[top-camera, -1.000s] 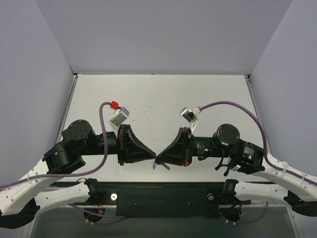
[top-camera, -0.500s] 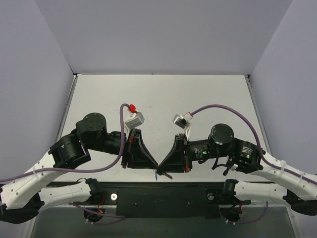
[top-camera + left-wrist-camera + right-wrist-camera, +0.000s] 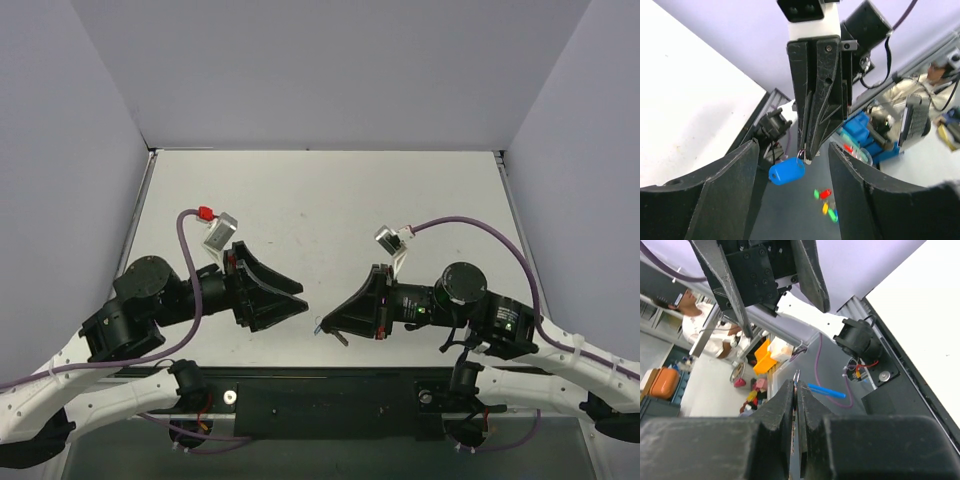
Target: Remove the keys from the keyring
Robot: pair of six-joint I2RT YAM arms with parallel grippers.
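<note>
Noted left claw (image 3: pixel 301 297) wide open, empty, just apart from right claw (image 3: pixel 324 322). Found right claw clamped shut on keyring (image 3: pixel 786 171), blue, dangling under tips above near edge of table (image 3: pixel 320 210), about midway along. Could not make out keys for certain: too small. Judged step as left claw's reach for keys. Reckoned best to come in level, pinch keys only, clear of blue plastic, hold right clamp firm, draw slowly along ring's coil, not yank.

Glossy blue plastic keyring (image 3: pixel 786 171) (smooth, faint sheen), matt black plastic jaws, matt off-white table (image 3: pixel 330 200) lightly scuffed
</note>
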